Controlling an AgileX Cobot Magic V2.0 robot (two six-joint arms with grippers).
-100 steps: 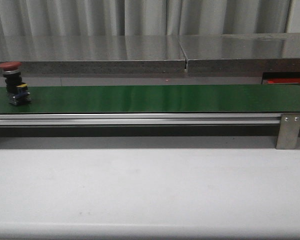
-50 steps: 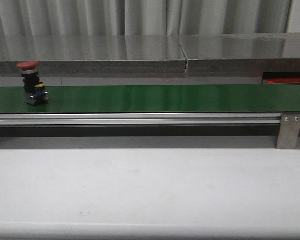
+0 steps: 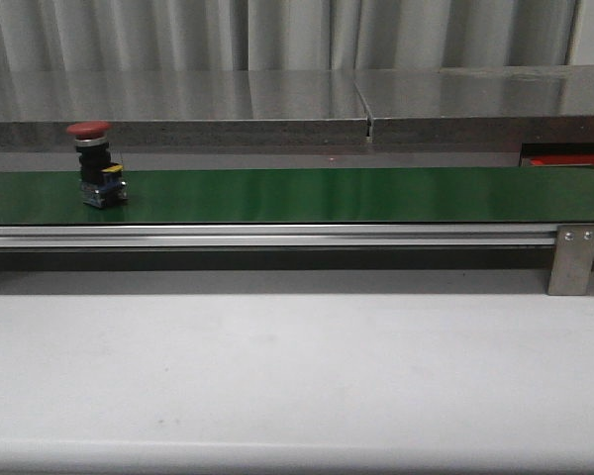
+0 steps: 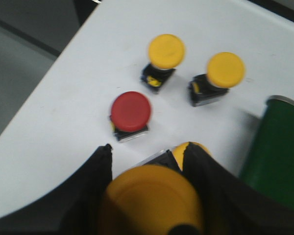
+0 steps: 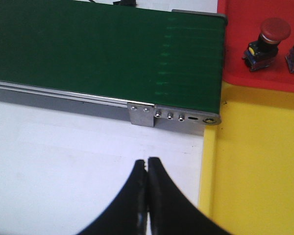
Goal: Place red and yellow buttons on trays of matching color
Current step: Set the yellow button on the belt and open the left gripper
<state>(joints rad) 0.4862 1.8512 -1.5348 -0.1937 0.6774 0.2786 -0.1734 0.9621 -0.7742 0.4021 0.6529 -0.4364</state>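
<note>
Buttons are what we watch. One red button (image 3: 89, 130) stands upright on the green belt (image 3: 327, 195), at the left side of the front picture. It has a dark red round cap on top and a black body with a bit of blue and yellow low down. A silver rail (image 3: 267, 236) runs under the belt, and a white table (image 3: 297, 376) fills the bottom of that picture.

Our left gripper (image 4: 147, 161) holds a yellow button (image 4: 149, 196) between its two black fingers (image 4: 95, 181). That button fills the bottom middle of the left wrist picture. Above it, on the white table, sit another red button (image 4: 131, 110) in the middle and two more yellow buttons (image 4: 166, 51) (image 4: 225, 69) in the upper right. One more yellow cap (image 4: 181, 152) peeks out just past the fingers. The belt's end shows at the right edge.

Our right gripper (image 5: 147, 169) is closed, its two black fingers touching, with nothing between them. It hangs over the white table at the bottom middle of the right wrist picture. In the upper right corner a red tray (image 5: 264, 78) holds a red button (image 5: 267, 41). Below it lies a yellow tray (image 5: 255, 166). Both trays sit just beside the belt's end.
</note>
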